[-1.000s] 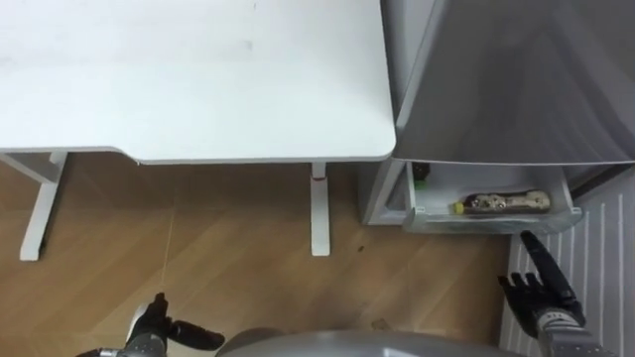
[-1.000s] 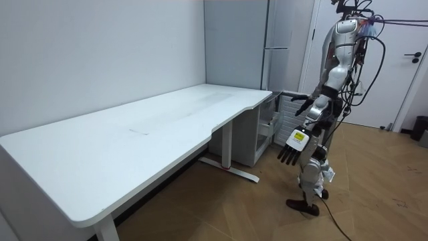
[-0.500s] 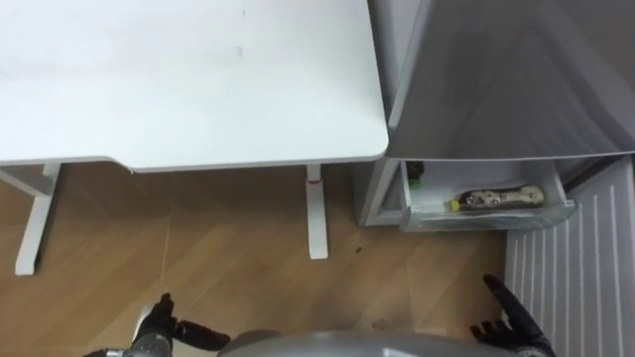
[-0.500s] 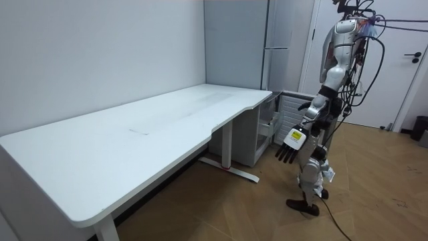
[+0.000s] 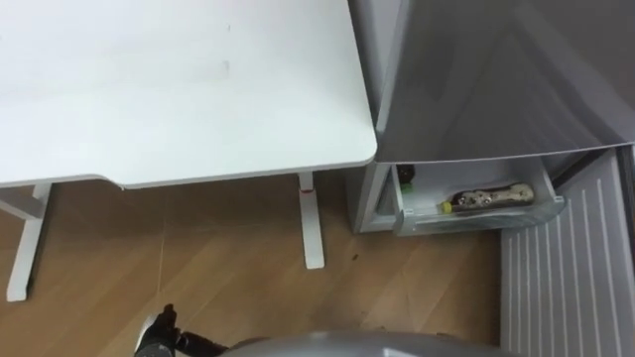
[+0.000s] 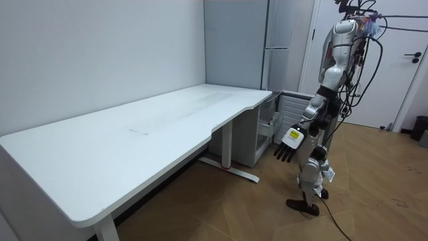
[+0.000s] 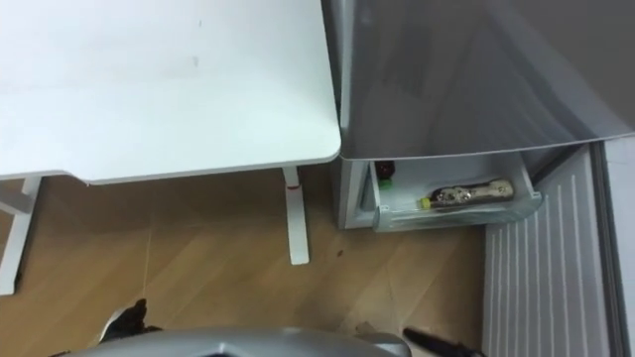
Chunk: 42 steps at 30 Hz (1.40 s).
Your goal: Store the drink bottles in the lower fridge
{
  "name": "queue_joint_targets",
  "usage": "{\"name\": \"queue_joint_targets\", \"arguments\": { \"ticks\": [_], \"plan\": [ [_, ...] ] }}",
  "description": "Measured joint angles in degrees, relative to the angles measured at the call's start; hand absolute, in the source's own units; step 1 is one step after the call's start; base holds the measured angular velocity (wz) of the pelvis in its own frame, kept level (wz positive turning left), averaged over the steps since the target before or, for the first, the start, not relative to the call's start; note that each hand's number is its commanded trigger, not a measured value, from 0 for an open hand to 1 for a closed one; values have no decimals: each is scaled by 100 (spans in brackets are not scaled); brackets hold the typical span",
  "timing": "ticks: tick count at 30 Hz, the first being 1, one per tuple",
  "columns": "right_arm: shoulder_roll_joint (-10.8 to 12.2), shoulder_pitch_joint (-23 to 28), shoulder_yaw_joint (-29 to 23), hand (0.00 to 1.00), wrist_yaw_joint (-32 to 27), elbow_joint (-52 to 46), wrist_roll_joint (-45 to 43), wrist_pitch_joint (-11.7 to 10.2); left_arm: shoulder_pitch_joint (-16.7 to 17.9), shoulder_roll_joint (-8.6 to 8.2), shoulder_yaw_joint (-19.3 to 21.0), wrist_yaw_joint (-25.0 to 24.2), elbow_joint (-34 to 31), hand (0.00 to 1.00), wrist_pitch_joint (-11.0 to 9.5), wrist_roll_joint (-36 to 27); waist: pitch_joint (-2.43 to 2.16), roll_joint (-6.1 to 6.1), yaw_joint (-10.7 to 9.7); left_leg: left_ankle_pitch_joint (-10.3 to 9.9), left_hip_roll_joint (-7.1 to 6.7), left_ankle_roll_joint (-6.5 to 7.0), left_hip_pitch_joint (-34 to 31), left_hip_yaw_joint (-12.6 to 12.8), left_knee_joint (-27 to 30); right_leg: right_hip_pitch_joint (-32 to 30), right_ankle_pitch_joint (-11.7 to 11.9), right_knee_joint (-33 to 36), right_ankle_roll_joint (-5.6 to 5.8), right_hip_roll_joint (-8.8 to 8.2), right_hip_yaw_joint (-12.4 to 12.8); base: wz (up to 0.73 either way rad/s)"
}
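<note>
My left hand (image 6: 289, 140) hangs at my side, fingers straight, holding nothing. My right hand (image 7: 437, 343) just edges in at the bottom, and I can't tell whether it is open or closed. Past the wooden floor (image 5: 218, 268) stands the white table (image 5: 179, 89). Right of it, the fridge (image 5: 496, 79) has its lower drawer (image 5: 476, 216) open, with a drink bottle (image 5: 486, 197) lying inside.
</note>
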Motion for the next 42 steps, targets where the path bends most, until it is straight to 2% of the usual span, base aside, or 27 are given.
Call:
{"name": "queue_joint_targets", "arguments": {
  "ticks": [5, 10, 15, 17, 19, 24, 27, 28, 29, 36, 38, 42],
  "plan": [
    [9, -154, 251, 0, -32, -34, -488, -4, -21, -8, -64, -23, -4, 0, 12, -51, 11, -52, 4, -8, 12, 1, -2, 83, -13, -19, 0, -17, 0, 3, 48, -3],
    [1, -151, 409, 0, -58, -150, -556, -24, -37, -5, -64, -75, -6, 0, 12, -52, -21, -24, -1, -29, 31, -5, 9, 105, -21, -22, 1, -25, 0, 15, 114, -7],
    [0, -154, 430, 0, -108, -136, -530, -23, -36, -5, -130, -65, -3, 0, 12, -57, -22, -10, -7, -33, 38, -12, 30, 101, -23, 25, 6, 10, -7, 30, 128, 0],
    [0, -153, 428, 0, -109, -136, -529, -21, -34, -6, -132, -69, 2, 0, 11, -54, -11, -1, -9, -35, 40, -15, 48, 100, -27, 49, 7, 9, -7, 31, 126, 0],
    [5, -143, 427, 0, -110, -136, -530, -13, -25, -7, -131, -71, 5, 0, 11, -53, 30, -12, -7, -44, 44, -22, 83, 97, -37, 100, 7, 10, -8, 38, 137, 0],
    [10, -131, 442, 0, -181, -135, -373, -6, -27, -22, -127, -73, 5, 0, 10, -49, 29, 5, 1, -70, 49, -23, 62, 99, 4, 97, 7, 13, -9, 45, 169, 0],
    [15, -98, 439, 0, -222, -137, -92, 2, -23, -32, -113, -73, 4, 0, 10, -11, 25, 3, 21, -70, 49, -23, 52, 106, 9, 57, 5, -11, -11, 45, 161, 0],
    [17, -94, 425, 0, -243, -137, 22, 3, -22, -36, -104, -72, 4, 0, 11, -7, -14, 34, 21, -68, 46, -23, 44, 112, 11, 29, 5, -26, -10, 44, 163, 0],
    [23, -75, 410, 0, -284, -134, 103, 4, -7, -37, -101, -71, 4, 0, 20, -8, -31, 37, 14, -66, 44, -23, 46, 115, 25, 26, 6, -29, -11, 44, 168, 0],
    [144, 134, 31, 0, -411, -108, 805, 8, 83, -52, -53, -62, -1, 0, 70, -2, -19, 45, -48, -68, 49, -26, 129, 116, -55, 92, 6, -27, -10, 47, 152, 0],
    [222, 221, -256, 0, -413, -113, 1565, 7, 112, -130, 158, -58, -2, 0, 69, -4, 7, 72, -54, -73, 49, -32, 174, 107, -84, 170, 6, -25, -10, 50, 142, 0],
    [246, 337, -445, 0, -392, -112, 2650, 14, 113, -161, 159, -31, -2, 0, 57, -6, 12, 90, -90, -118, 50, -30, 166, 84, -43, 197, 6, -21, -10, 53, 127, 1]
  ]
}}
